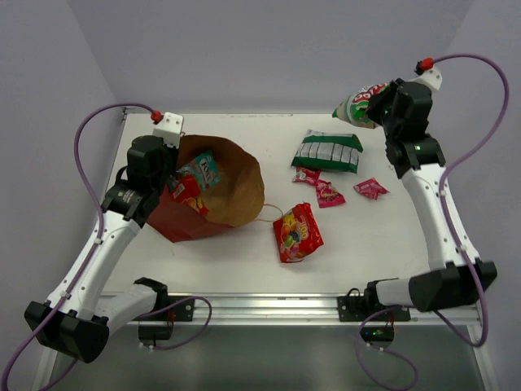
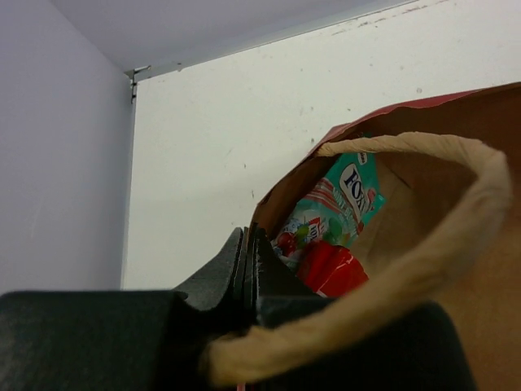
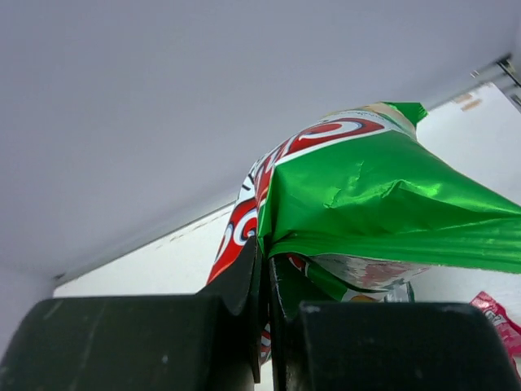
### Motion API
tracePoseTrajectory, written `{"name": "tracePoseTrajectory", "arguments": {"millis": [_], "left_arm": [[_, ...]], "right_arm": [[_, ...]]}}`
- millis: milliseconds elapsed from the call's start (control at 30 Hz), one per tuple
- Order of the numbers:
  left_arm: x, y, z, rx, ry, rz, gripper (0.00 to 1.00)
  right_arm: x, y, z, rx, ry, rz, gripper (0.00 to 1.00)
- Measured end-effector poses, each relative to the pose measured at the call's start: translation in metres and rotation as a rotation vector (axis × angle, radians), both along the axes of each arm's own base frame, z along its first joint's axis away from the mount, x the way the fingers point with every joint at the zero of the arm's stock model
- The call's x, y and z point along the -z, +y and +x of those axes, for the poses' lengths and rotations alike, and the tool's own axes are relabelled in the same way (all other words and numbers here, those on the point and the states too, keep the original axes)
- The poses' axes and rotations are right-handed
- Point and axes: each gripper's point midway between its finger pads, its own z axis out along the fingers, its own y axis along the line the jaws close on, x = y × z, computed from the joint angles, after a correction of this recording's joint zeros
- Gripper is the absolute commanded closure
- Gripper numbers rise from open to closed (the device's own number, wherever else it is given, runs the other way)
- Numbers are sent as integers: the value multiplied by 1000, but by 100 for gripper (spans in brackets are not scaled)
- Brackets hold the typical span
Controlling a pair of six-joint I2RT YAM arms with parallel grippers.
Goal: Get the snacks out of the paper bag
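left gripper (image 2: 249, 241) pinched shut on rim of tall reddish-brown paper bag (image 1: 236, 191), left on white table (image 1: 366, 236) | right gripper (image 3: 264, 248) clamped on shiny green chip bag (image 3: 383, 195), held up, far right | teal packet (image 1: 203, 169) inside paper bag | green-white striped multipack (image 1: 327, 152), big red candy bag (image 1: 298, 232) out on table

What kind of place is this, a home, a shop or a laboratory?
Most likely a robotics lab work cell: a white table boxed in by plain pale walls, with a left arm and right arm bolted at its near edge.
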Motion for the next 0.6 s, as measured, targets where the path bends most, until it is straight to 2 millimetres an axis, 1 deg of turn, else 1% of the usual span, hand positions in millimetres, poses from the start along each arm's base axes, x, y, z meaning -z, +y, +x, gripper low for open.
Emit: {"name": "tracePoseTrajectory", "arguments": {"millis": [33, 67, 167, 200, 233, 333, 400, 433, 467, 500, 533, 567, 600], "left_arm": [[0, -2, -1, 7, 2, -8, 100], [1, -3, -2, 16, 4, -14, 100], [1, -10, -4, 46, 8, -40, 100], [0, -11, -5, 52, 9, -47, 100], [0, -12, -6, 59, 9, -53, 100], [-1, -16, -9, 81, 12, -62, 100], [-1, -17, -10, 92, 12, -66, 100], [0, -19, -10, 100, 13, -68, 100], [0, -20, -10, 107, 14, -71, 100], [0, -22, -10, 117, 16, -73, 100], [1, -24, -11, 128, 18, -77, 100], [1, -26, -11, 140, 20, -81, 100], [1, -28, -11, 152, 21, -86, 100]], "right_arm": [[15, -8, 18, 39, 25, 9, 100], [35, -17, 36, 74, 59, 18, 100], [82, -43, 72, 168, 126, 59, 100], [95, -51, 80, 193, 147, 72, 100], [102, -59, 86, 214, 152, 80, 100], [134, -87, 101, 270, 196, 113, 99], [158, -102, 107, 290, 241, 133, 92], [171, -108, 107, 299, 267, 141, 70], [185, -112, 106, 301, 297, 156, 55], [199, -113, 101, 305, 331, 164, 42], [210, -113, 96, 299, 365, 167, 21], [222, -110, 89, 295, 405, 177, 14], [232, -107, 83, 287, 442, 175, 9]]}}
